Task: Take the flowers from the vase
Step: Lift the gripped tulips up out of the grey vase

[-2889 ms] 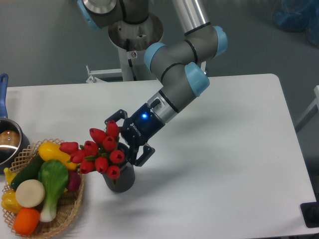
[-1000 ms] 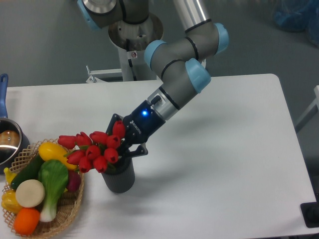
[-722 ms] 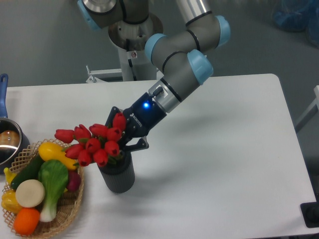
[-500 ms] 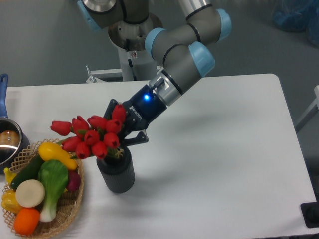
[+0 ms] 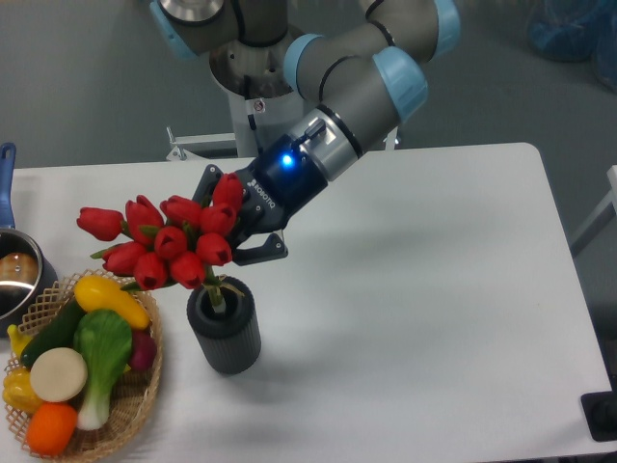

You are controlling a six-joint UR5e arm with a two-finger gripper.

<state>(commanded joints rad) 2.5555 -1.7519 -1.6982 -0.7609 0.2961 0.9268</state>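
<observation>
The flowers (image 5: 162,243), a bunch of red tulip buds with green leaves, hang tilted to the left above the vase (image 5: 225,330). Only the lowest stem ends still dip into the vase's round mouth. The vase is dark grey, ribbed and upright on the white table (image 5: 434,289). My gripper (image 5: 234,230) comes in from the upper right and is shut on the flowers at the stems, just right of the buds; the buds hide much of its fingers.
A wicker basket (image 5: 135,410) of produce stands at the front left, close beside the vase. A metal pot (image 5: 14,275) with a blue handle is at the left edge. The arm's base column (image 5: 260,87) stands behind the table.
The gripper closed on the stems and has risen up and to the left, lifting the flowers almost out of the vase. The vase has stayed in place.
</observation>
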